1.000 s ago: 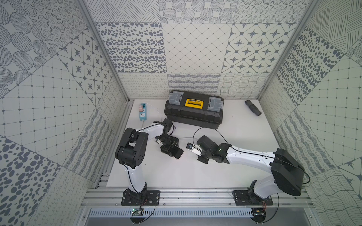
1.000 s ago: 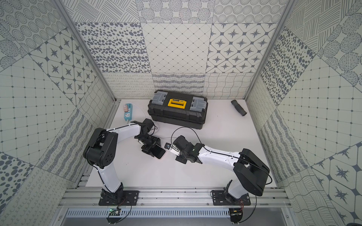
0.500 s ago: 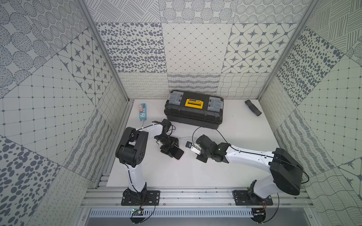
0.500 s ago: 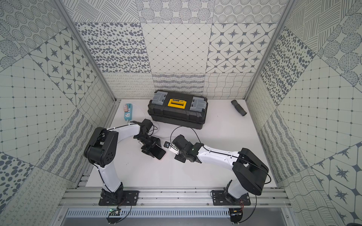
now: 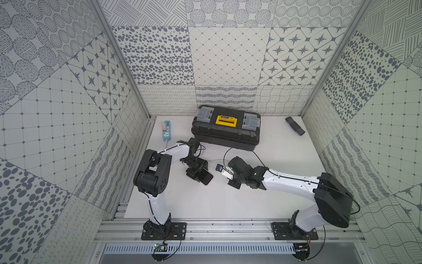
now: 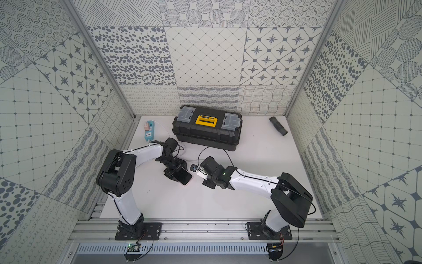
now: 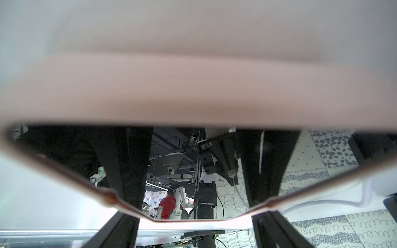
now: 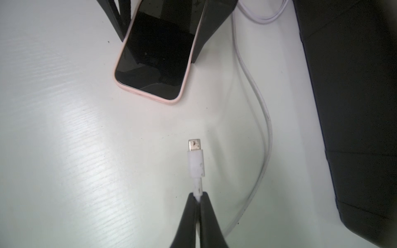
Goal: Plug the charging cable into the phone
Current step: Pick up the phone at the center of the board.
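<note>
The right pincer [image 8: 197, 196] is clamped on the white charging cable [image 8: 269, 131] just behind its plug [image 8: 195, 165]. The plug's metal tip points left at the phone [image 8: 150, 81] across a gap of bare worktop [image 8: 75, 139]. The phone lies screen up between the black fingers [image 8: 214, 28] of the left pincer [image 8: 159, 51], and the cable's slack curves on the far side beside a black case [image 8: 354, 107].

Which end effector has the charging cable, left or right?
The right end effector, pinched shut on the charging cable just behind its connector; the left end effector grips the phone.
</note>
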